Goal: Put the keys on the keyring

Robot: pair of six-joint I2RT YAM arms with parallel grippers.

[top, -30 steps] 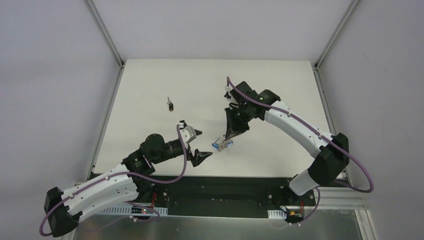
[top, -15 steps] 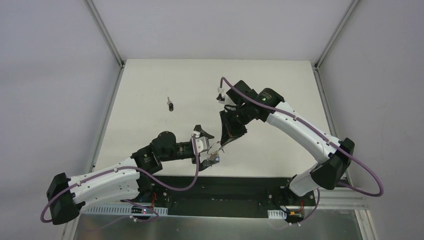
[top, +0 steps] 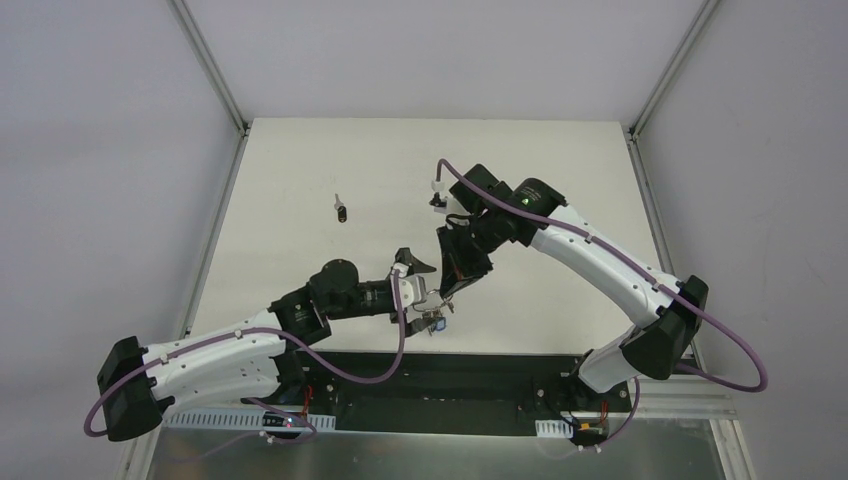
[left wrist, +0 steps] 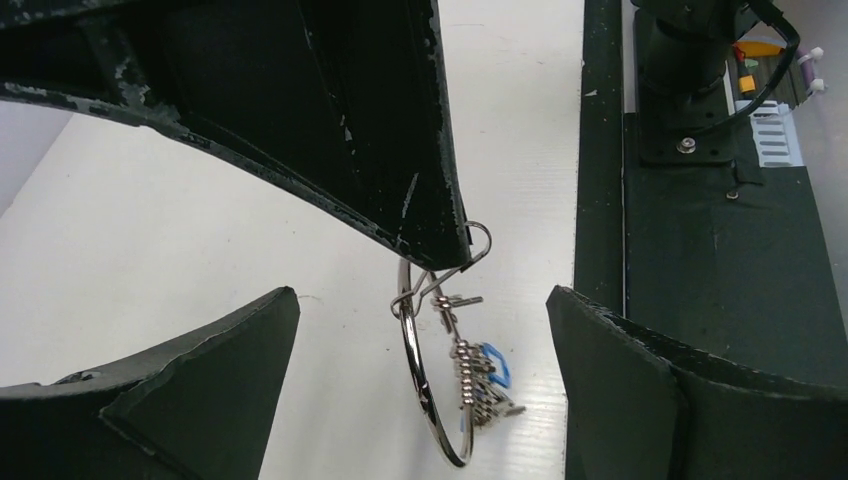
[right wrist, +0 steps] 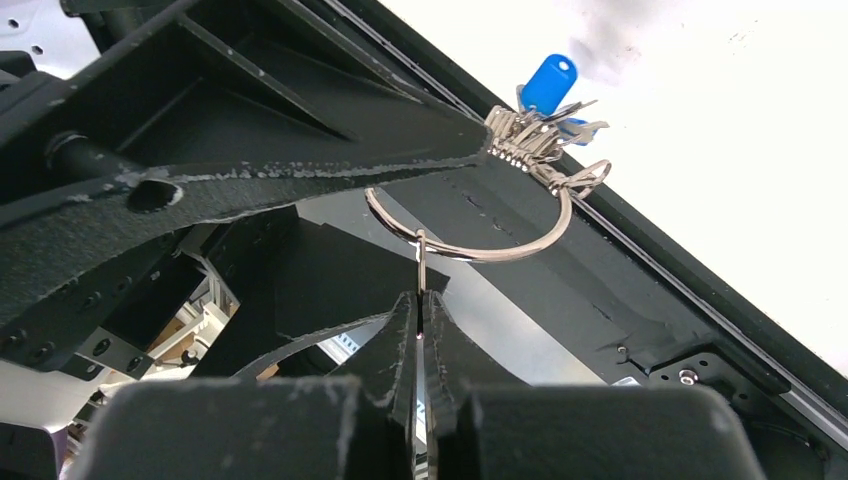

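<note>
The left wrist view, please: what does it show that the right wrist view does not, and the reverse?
Left wrist only: both fingers of the left claw, wide apart, the keyring hanging between them. Right wrist only: the right claw's two fingers side by side. Both: the right claw's tips on a thin metal piece at the ring, the keyring, the keys, one blue-headed, white table.

Flat matte worktop (top: 300, 160): plain white, unpatterned, with a black strip (top: 480, 365) along its near edge. Thin round wire keyring (left wrist: 405, 345): bright polished silver. Tiny metal keys (left wrist: 478, 385): silver, one head bright blue plastic. Left gripper (left wrist: 420, 300) and right gripper (right wrist: 420, 300): matte black fingers, edges scuffed with pale grey flecks. Left arm (top: 210, 360) and right arm (top: 590, 250): white shells, black joints, purple cables (top: 402, 325); small green light (top: 521, 200) on the right arm. Small stick-shaped object (top: 341, 209) toward the left edge: dark body, pale tip.
</note>
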